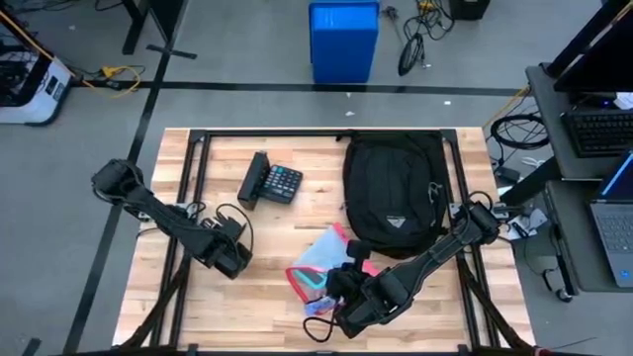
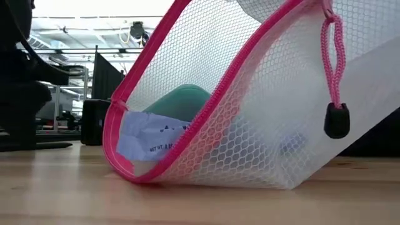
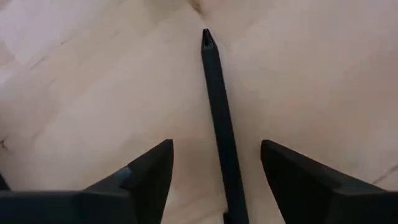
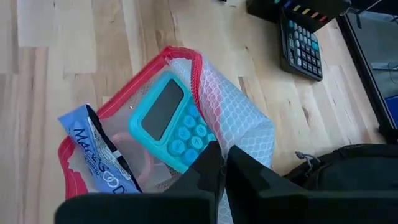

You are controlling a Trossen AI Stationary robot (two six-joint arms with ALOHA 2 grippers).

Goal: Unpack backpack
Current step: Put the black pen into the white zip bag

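One mesh pouch (image 4: 230,124) is clamped in the right jaws (image 4: 222,163) beside the backpack (image 1: 394,193); left jaws (image 3: 214,163) apart over the desk (image 1: 257,287).

Black backpack (image 1: 394,193), pink-trimmed white mesh pouch (image 4: 230,124), teal calculator (image 4: 171,121)

The wooden table (image 1: 267,287) carries several things. The black backpack (image 1: 394,193) lies flat toward its far right side. Left of the backpack, well apart, a black calculator (image 1: 271,182) rests on the wood. Just in front of the backpack sits a pink-edged mesh pouch (image 1: 321,262), holding a teal calculator (image 4: 171,121) and a blue packet (image 4: 93,146).
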